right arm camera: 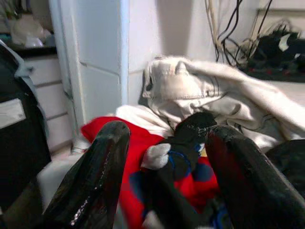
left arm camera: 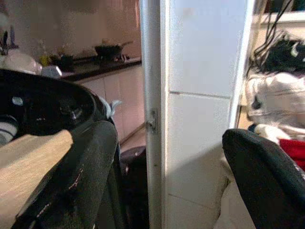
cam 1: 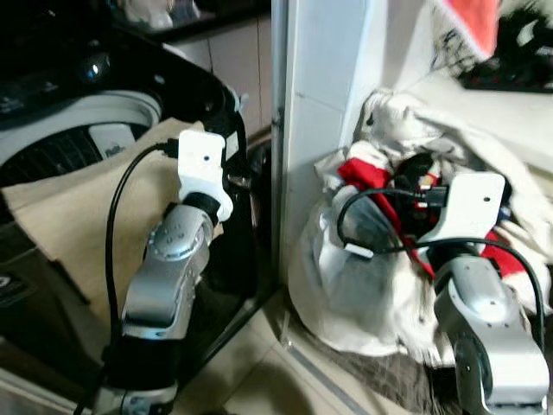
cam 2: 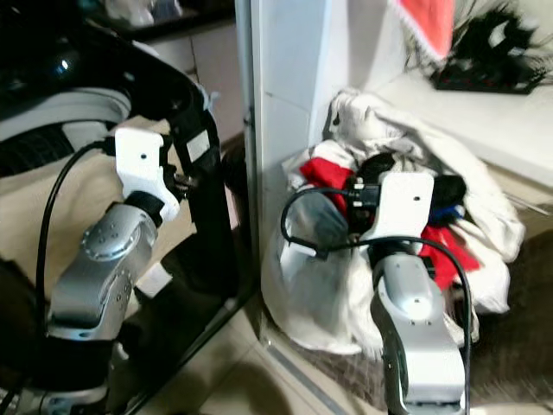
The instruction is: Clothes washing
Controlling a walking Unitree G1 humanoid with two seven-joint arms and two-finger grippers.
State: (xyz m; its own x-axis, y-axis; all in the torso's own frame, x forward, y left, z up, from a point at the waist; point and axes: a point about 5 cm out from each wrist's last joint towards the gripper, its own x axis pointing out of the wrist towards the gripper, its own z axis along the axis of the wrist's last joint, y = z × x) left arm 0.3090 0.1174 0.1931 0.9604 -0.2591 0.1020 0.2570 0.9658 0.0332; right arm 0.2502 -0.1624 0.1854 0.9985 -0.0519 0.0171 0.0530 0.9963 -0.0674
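Right tool (right arm camera: pixel 164 176) open over clothes pile (cam 1: pixel 406 207)

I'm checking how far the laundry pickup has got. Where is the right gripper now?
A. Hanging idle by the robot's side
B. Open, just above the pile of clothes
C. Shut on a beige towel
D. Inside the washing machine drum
B: the right gripper has its fingers spread apart over the red garment and the dark item in the pile of clothes, not yet closed on anything.

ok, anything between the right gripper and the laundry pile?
Nothing visible. The right gripper is open, pointing at the clothes pile, with a dark garment showing between its fingers. The white pillar stands off to its left.
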